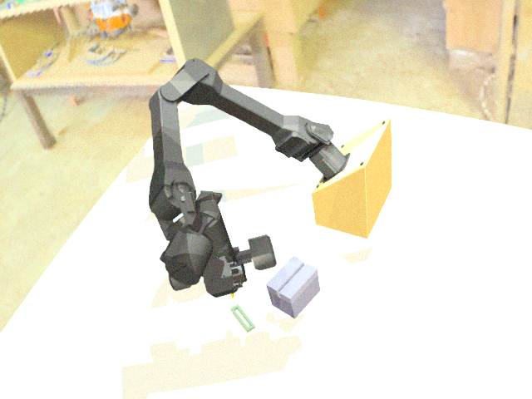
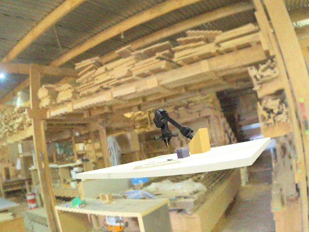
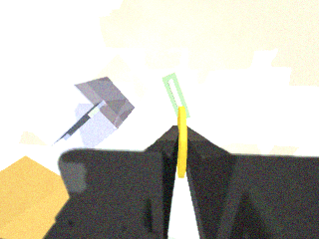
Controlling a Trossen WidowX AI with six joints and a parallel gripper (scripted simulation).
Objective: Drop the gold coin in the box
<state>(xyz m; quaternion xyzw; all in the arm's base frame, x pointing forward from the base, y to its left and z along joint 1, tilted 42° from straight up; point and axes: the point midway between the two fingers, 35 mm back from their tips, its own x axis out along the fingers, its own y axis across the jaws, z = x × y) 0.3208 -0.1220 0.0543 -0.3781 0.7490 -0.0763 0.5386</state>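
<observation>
1. A black robot arm (image 1: 244, 109) (image 2: 175, 123), mounted on the sloping face of an orange-yellow wedge (image 1: 377, 184) (image 2: 201, 142), arches over a pale tabletop (image 1: 429, 300) (image 2: 212, 162); its hand (image 1: 232, 292) (image 2: 167, 146) (image 3: 179, 130) points downward.
2. The hand is closed on a gold coin (image 1: 232, 295) (image 2: 168, 144) (image 3: 182, 149); in the wrist view the coin appears edge-on, a narrow yellow strip between the dark fingers; it is held in the air, above the tabletop and outside the box.
3. The holder (image 1: 234, 312) (image 2: 170, 159) (image 3: 166, 88), a small green rectangular frame, lies flat on the tabletop; its long opening shows pale in the top and wrist views, and the coin is clear of it.
4. A grey-purple box (image 1: 300, 292) (image 2: 183, 152) (image 3: 105, 95) sits upright near the holder, the two standing apart; a straight slot (image 1: 288, 277) (image 3: 80, 123) runs across its lid; the box stands between the holder and the wedge, touching neither.
5. Behind the tabletop in the exterior view, stacked lumber (image 2: 149, 60) rests on an overhead wooden rack (image 2: 184, 71); below the tabletop, a low workbench (image 2: 112, 207) carries a green object (image 2: 77, 201) and a small wooden block (image 2: 105, 197).
</observation>
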